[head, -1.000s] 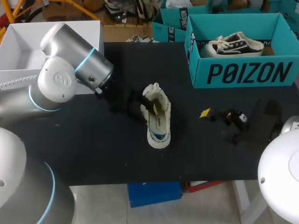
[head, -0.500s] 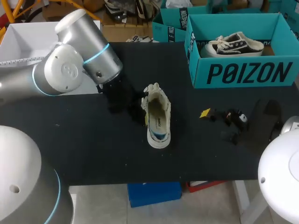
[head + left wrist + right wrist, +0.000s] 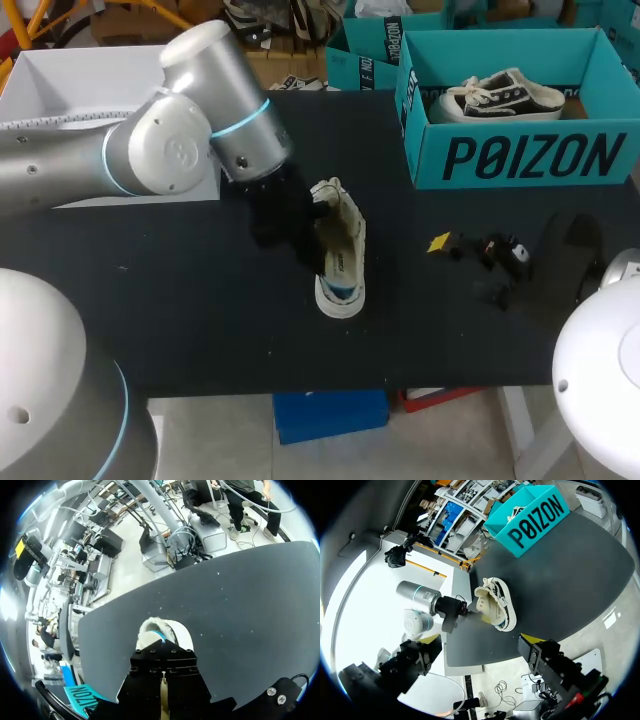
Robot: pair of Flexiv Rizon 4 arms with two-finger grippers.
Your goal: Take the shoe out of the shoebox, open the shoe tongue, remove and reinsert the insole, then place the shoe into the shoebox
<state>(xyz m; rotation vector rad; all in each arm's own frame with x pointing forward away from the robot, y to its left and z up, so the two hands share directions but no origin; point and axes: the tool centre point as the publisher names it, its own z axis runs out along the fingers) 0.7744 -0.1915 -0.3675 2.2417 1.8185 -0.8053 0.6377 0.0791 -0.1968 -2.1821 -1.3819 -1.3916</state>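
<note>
Head view: the cream-white low sneaker (image 3: pixel 340 250) lies out of any box near the middle of the black table (image 3: pixel 200 320), its blue-marked end toward 6 o'clock and its laced end toward 12. My left gripper (image 3: pixel 305 215) sits at the sneaker's 10 o'clock, against the laced end. It is pressed together. My right gripper (image 3: pixel 470 255) rests at the sneaker's 3 o'clock, well apart, its fingers spread. At 2 o'clock stands the teal cardboard shoebox (image 3: pixel 520 160) holding a black-and-white canvas sneaker (image 3: pixel 500 95). An open white box (image 3: pixel 60 90) sits at 10 o'clock.
</note>
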